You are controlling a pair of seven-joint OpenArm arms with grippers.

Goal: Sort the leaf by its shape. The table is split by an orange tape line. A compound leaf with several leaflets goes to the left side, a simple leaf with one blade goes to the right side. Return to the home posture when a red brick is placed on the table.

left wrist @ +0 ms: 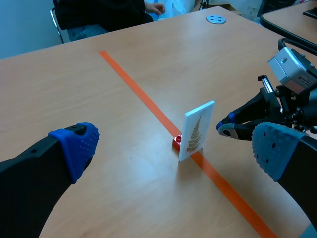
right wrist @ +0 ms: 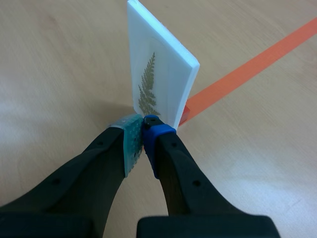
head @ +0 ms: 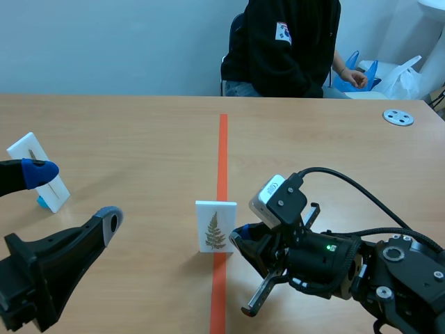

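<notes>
A white card (head: 215, 226) printed with a fern-like compound leaf stands upright on the orange tape line (head: 222, 146), on a small red base (left wrist: 177, 142). My right gripper (right wrist: 143, 131) is shut, and its fingertips point at the card's (right wrist: 158, 74) lower near corner. The left wrist view shows a small gap between that gripper (left wrist: 225, 130) and the card (left wrist: 198, 130). My left gripper (head: 73, 198) hangs open at the table's left side, well away from the card. In its own view the card stands ahead between its spread fingers (left wrist: 74, 146).
A second white card (head: 38, 170) on a blue base stands at the far left, behind my left gripper's upper finger. A grey disc (head: 398, 117) lies at the back right. A person (head: 288, 42) sits across the table, beside plastic bags (head: 400, 76).
</notes>
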